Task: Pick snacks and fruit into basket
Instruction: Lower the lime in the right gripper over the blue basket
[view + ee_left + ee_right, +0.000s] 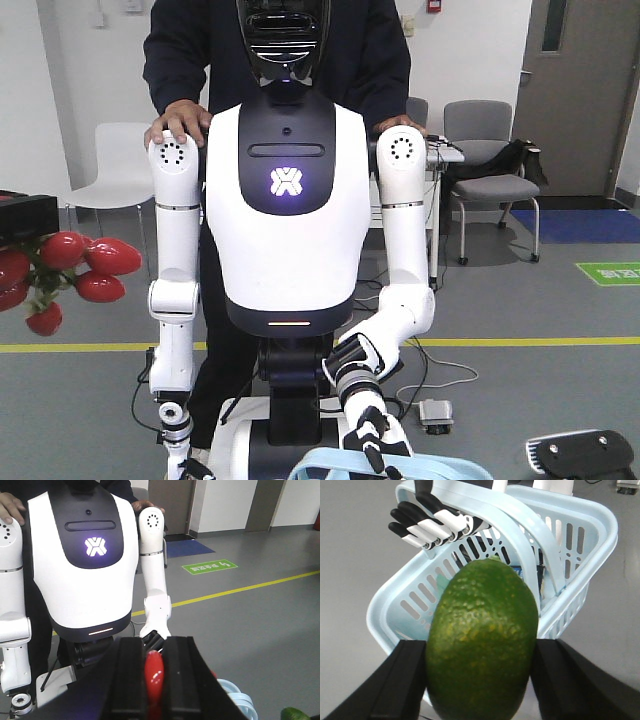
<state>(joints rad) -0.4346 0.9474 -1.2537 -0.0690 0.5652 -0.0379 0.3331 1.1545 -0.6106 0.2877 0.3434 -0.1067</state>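
basket (330,465): cut off by the bottom edge
basket contents (530,572): mostly hidden behind green fruit (482,642)
person (275,50): head out of frame

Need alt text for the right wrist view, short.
Green citrus-like fruit in the lower middle of the frame, clamped between the right claw's black jaws. Behind it, a humanoid hand holds up a tilted light blue basket over grey floor.
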